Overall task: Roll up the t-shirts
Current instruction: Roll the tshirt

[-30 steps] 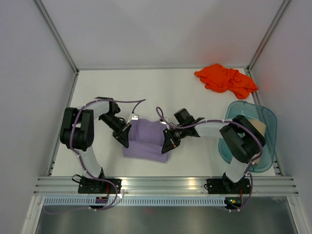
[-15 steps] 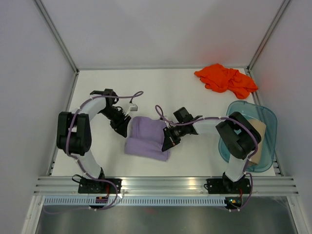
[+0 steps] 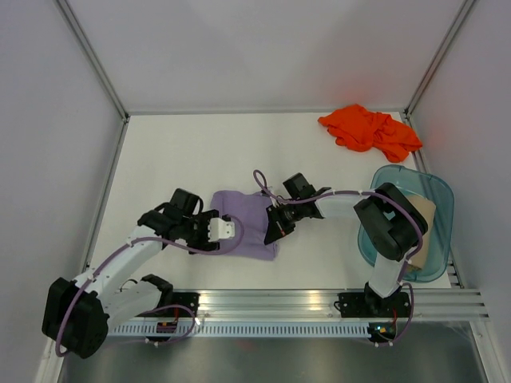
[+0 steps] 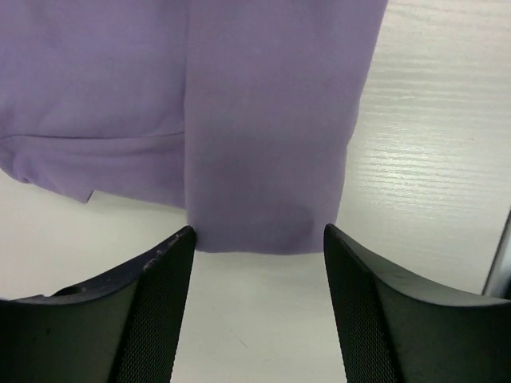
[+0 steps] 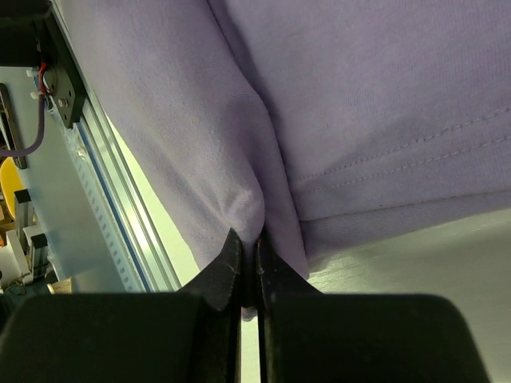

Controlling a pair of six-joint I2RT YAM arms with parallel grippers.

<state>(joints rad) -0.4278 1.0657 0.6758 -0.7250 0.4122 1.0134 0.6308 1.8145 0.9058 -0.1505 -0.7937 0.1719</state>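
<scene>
We see two arms built alike. The left arm and the right arm both have white tubular links joined by bulky black joint housings. Purple cables run along each arm and loop free near the wrists. A small white connector block sits at the left wrist. Each black base is a flat, squarish mount, and a tiny green light shows just below the right one. Up close, the left jaws are matt black with finely dotted inner faces. The right jaws are black and smooth, tapering to thin tips.
</scene>
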